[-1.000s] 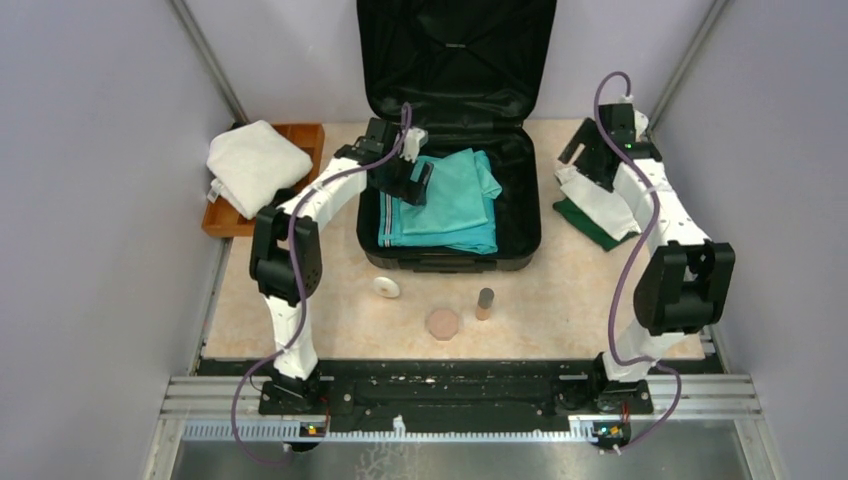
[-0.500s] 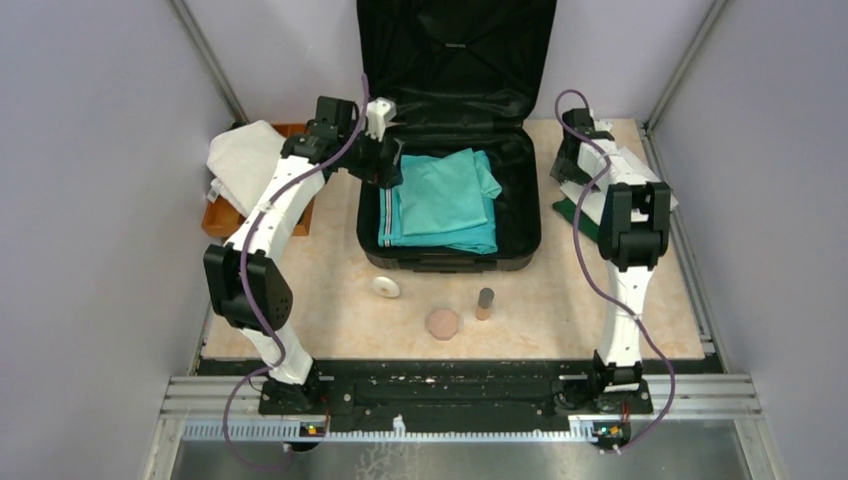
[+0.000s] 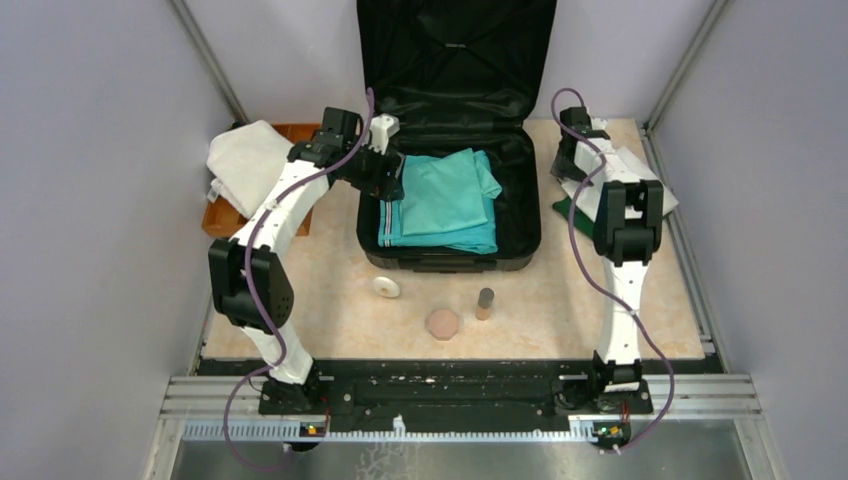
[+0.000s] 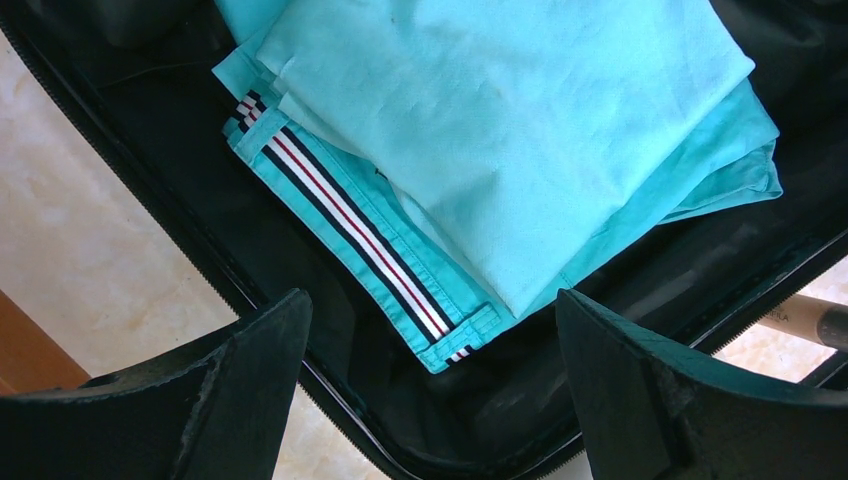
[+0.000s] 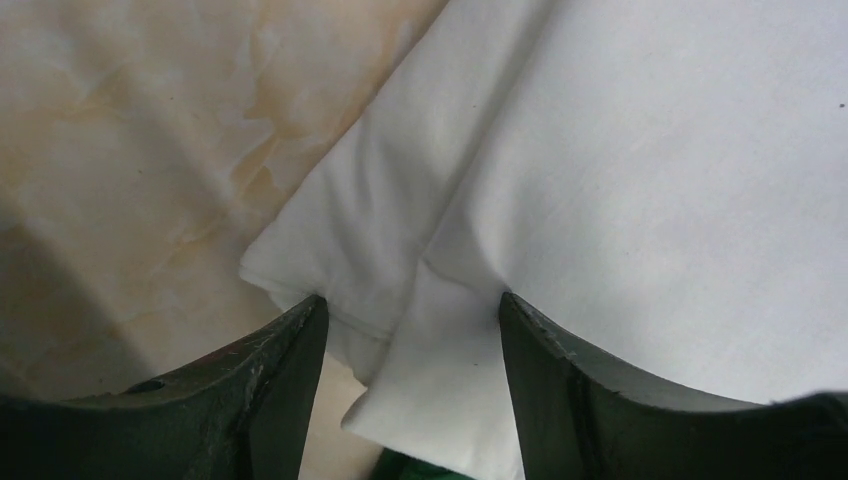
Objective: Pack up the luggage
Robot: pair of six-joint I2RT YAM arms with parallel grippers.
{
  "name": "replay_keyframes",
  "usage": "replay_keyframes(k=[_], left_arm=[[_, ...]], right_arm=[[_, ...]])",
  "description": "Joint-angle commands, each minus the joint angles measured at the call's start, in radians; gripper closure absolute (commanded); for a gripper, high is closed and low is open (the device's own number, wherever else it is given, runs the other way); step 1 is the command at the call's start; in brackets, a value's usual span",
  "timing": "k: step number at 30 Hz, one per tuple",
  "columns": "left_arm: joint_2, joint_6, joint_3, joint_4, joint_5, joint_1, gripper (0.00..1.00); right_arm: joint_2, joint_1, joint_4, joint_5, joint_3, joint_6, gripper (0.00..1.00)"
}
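The luggage [image 3: 455, 60] lies open at the back centre with its lid upright, and folded teal clothes [image 3: 445, 200] rest in its black lining [image 4: 180, 190]. My left gripper [image 3: 388, 178] hovers over the case's left rim. It is open and empty [image 4: 430, 300] above the teal garment's striped hem [image 4: 360, 230]. On the table right of the case, a folded white cloth [image 3: 655, 195] lies on a green cloth [image 3: 572, 212]. My right gripper [image 3: 568, 165] is down on that white cloth's corner [image 5: 650, 180]. Its jaws [image 5: 410, 300] are still apart, with a bunched fold between the fingertips.
A brown wooden tray [image 3: 300, 135] at the back left holds a folded white towel [image 3: 245, 160]. In front of the case lie a white disc [image 3: 387, 287], a pinkish octagonal piece [image 3: 442, 323] and a small upright cylinder [image 3: 485, 302]. Grey walls close in on both sides.
My left arm drew back from over the teal clothes to the case's left rim. My right arm straightened and reached onto the white cloth, and its jaws have narrowed around the corner.
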Motion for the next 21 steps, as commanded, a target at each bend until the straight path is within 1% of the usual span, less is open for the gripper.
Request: replay_keyframes(k=[1, 2, 5, 11, 15, 21], left_arm=[[0.004, 0.005, 0.015, 0.030, 0.010, -0.001, 0.02], [0.004, 0.005, 0.015, 0.030, 0.010, -0.001, 0.02], [0.000, 0.005, 0.011, 0.029, 0.005, -0.001, 0.02], [-0.004, 0.009, -0.011, 0.040, -0.007, -0.001, 0.02], [-0.005, 0.009, -0.017, 0.039, -0.012, -0.001, 0.02], [-0.014, 0.013, -0.027, 0.042, -0.021, -0.001, 0.02]], right_arm=[[0.066, 0.002, -0.024, -0.020, 0.067, 0.022, 0.41], [0.077, 0.001, -0.032, -0.026, 0.083, 0.027, 0.46], [0.080, 0.001, -0.040, -0.048, 0.092, 0.042, 0.66], [-0.021, 0.000, 0.015, -0.072, 0.036, 0.037, 0.99], [-0.077, -0.008, 0.016, -0.088, 0.030, 0.028, 1.00], [-0.247, -0.032, 0.071, -0.150, -0.086, 0.028, 1.00]])
